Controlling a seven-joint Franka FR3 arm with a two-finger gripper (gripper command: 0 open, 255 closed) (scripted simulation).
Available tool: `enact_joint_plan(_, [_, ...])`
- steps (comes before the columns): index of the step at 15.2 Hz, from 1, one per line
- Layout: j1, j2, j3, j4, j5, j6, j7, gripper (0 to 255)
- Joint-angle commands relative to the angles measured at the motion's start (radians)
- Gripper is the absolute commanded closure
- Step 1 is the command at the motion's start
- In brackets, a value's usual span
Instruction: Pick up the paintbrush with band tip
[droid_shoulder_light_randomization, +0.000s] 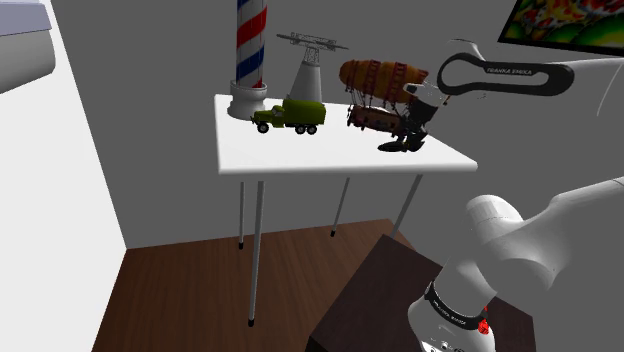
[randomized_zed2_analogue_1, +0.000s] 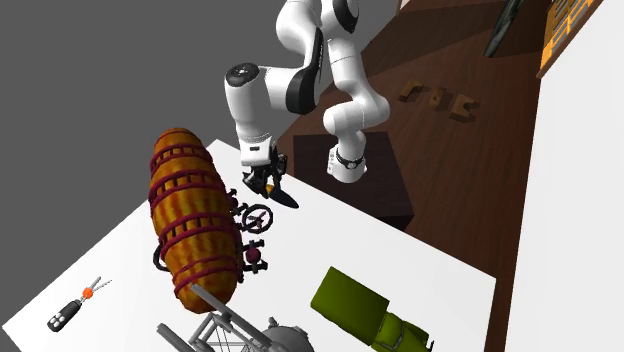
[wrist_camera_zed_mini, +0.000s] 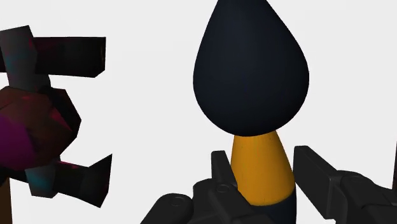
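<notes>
Gripper (wrist_camera_zed_mini: 266, 167): black, low over the white table (droid_shoulder_light_randomization: 300, 158), near the corner at the shoulder view's right. Its fingers (wrist_camera_zed_mini: 318, 175) stand apart astride the paintbrush (wrist_camera_zed_mini: 251, 70), one close against the orange band (wrist_camera_zed_mini: 261, 162), the other clear of it; nothing is clasped. Paintbrush: lying on the tabletop, black teardrop tip pointing away from the hand. Just beyond: airship model (droid_shoulder_light_randomization: 382, 78), orange with red hoops, dark gondola beneath. Further along: olive-green truck (droid_shoulder_light_randomization: 290, 115). Rear edge: grey mast model (droid_shoulder_light_randomization: 308, 68); red, white and blue barber pole (droid_shoulder_light_randomization: 250, 45).
</notes>
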Motion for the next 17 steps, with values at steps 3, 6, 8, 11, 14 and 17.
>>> enact_joint_plan(3, [0.004, 0.003, 0.015, 0.030, 0.013, -0.035, 0.000, 255])
enact_joint_plan(6, [0.007, 0.004, 0.033, 0.066, 0.026, -0.072, -0.002, 255])
enact_joint_plan(8, [0.010, 0.006, 0.044, 0.091, 0.035, -0.096, -0.002, 255])
enact_joint_plan(11, [0.015, 0.011, 0.059, 0.129, 0.047, -0.132, -0.004, 255])
enact_joint_plan(14, [0.020, 0.017, 0.073, 0.170, 0.060, -0.168, -0.006, 255])
enact_joint_plan(17, [0.023, 0.020, 0.078, 0.186, 0.064, -0.181, -0.007, 255])
